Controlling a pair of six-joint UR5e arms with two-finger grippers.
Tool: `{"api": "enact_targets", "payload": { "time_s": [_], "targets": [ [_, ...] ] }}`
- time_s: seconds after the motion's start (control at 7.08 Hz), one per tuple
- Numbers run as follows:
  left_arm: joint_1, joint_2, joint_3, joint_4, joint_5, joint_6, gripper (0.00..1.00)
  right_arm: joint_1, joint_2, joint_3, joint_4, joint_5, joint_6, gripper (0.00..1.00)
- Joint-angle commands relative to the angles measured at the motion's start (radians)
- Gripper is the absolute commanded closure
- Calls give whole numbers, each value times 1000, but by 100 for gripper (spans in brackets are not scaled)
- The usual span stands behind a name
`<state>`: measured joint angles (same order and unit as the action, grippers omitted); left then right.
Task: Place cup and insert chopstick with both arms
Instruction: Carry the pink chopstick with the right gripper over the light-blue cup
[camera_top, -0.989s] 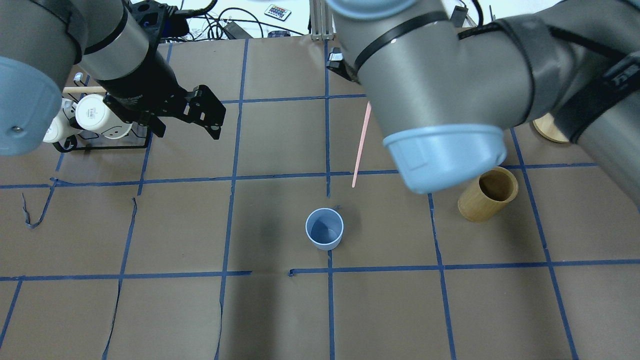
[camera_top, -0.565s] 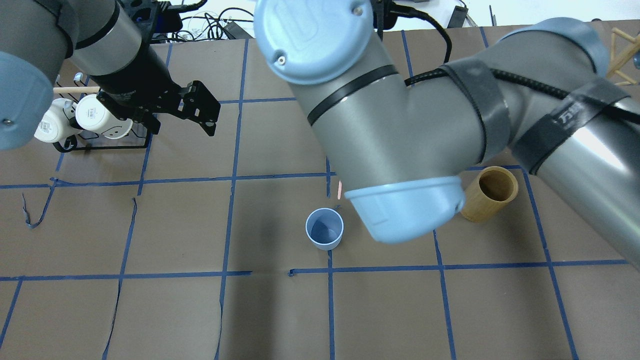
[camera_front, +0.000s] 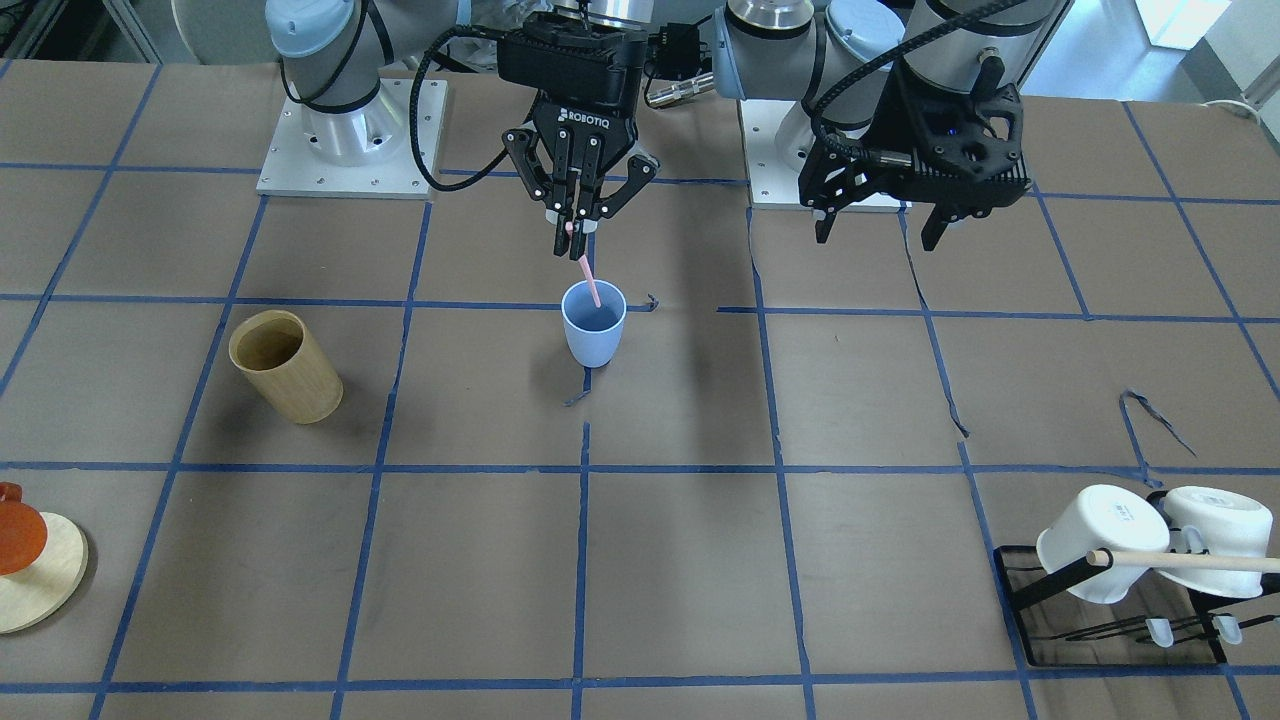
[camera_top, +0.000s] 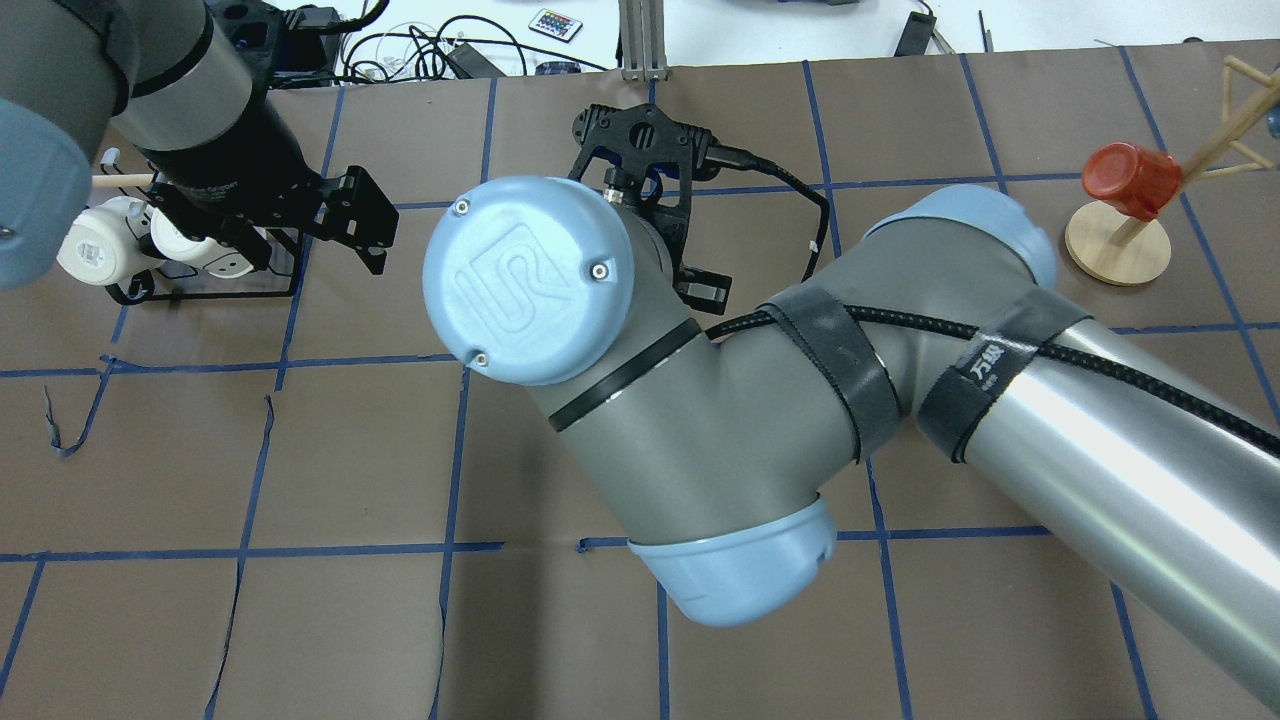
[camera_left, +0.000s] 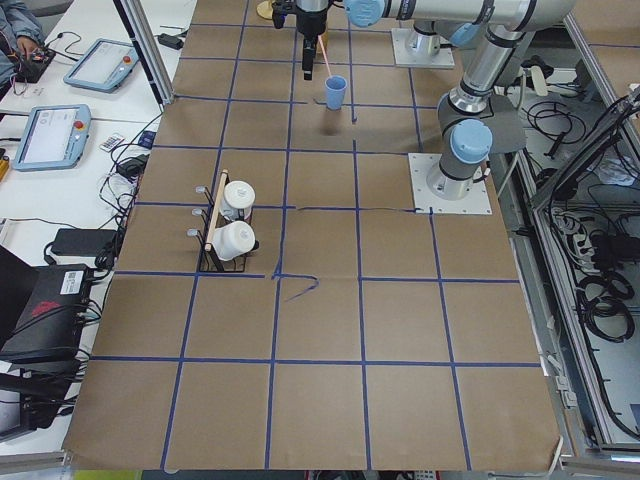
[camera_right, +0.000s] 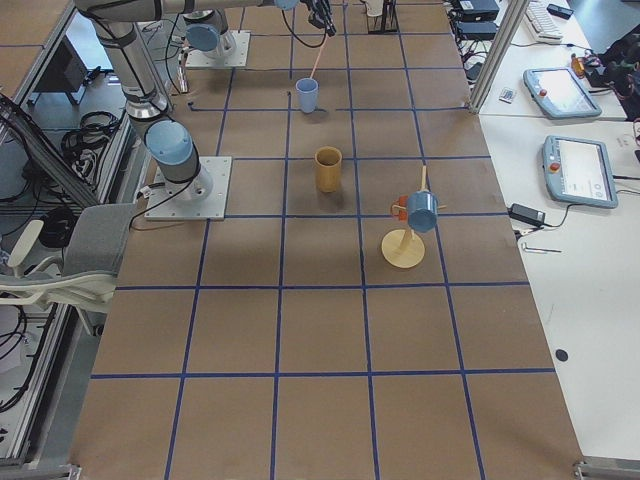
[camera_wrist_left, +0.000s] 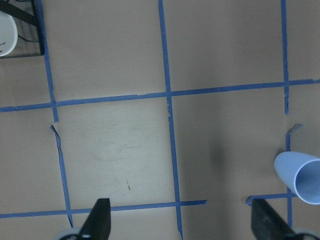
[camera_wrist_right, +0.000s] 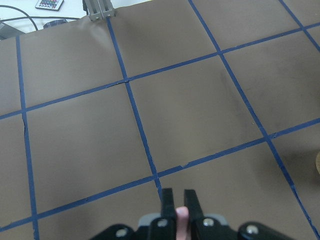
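Tape (camera_front: 582, 560) grids the brown table (camera_front: 680, 570); right end effector (camera_front: 571, 245) pinches chopstick (camera_front: 589, 277), left end effector (camera_front: 876, 236) spread.

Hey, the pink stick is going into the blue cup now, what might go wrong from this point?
1. The chopstick hangs tilted in the right claw, its lower end just inside the cup; pushing down at that slant may shove the cup over.
2. The left claw is open and well apart from the cup, so nothing steadies it.
3. The chopstick looks taller than the cup, so once released it may lean on the rim and tip it.
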<state>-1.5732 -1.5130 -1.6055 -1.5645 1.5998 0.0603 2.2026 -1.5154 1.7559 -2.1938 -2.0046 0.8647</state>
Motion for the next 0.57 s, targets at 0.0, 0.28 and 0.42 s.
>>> {"api": "enact_targets", "payload": {
  "time_s": [0.0,0.28,0.42],
  "targets": [
    [-1,-4,3,0,-21,-4,0,3,1,17,8,1,2,100],
    [-1,-3,-1,-2,-21,-4,0,5,1,62,3,12,0,100],
    [-1,-3,-1,-2,-21,-4,0,3,1,65,2,3,-1,100]
  ]
}}
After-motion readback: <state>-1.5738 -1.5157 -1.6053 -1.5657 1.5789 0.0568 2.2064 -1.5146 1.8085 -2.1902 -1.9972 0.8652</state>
